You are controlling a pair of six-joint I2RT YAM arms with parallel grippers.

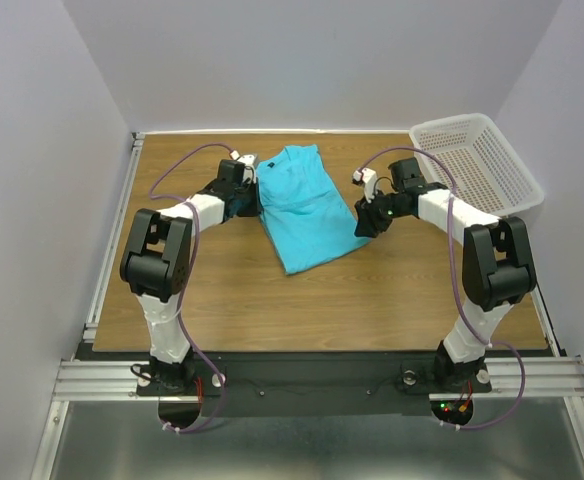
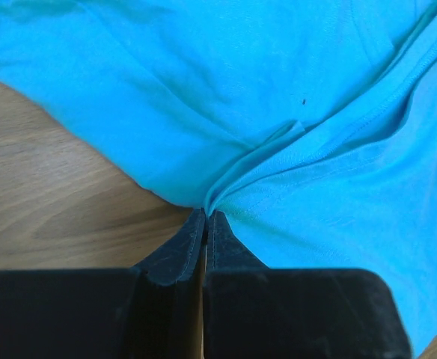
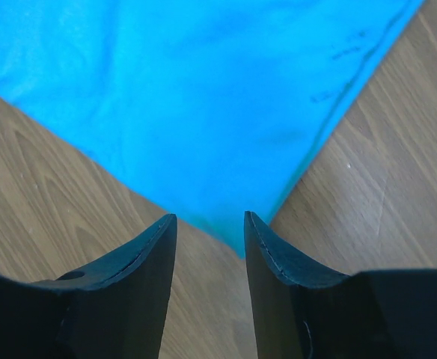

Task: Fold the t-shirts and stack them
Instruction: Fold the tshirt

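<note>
T-shirt [image 1: 300,205] thin turquoise fabric, creased, tapered fold.

We see a worktop [image 1: 322,300] made of brown wood with wavy lines in it. Three plain walls stand around it: a left wall [image 1: 32,200], a back wall [image 1: 312,60] and a right wall [image 1: 582,120]. They look pale grey-white, and the light on them is soft and even. A silver metal rail [image 1: 112,240] runs along the left edge of the worktop. At the near edge we see a metal frame [image 1: 92,380] with long grooves. Below that lies a flat grey surface [image 1: 312,450].
</note>
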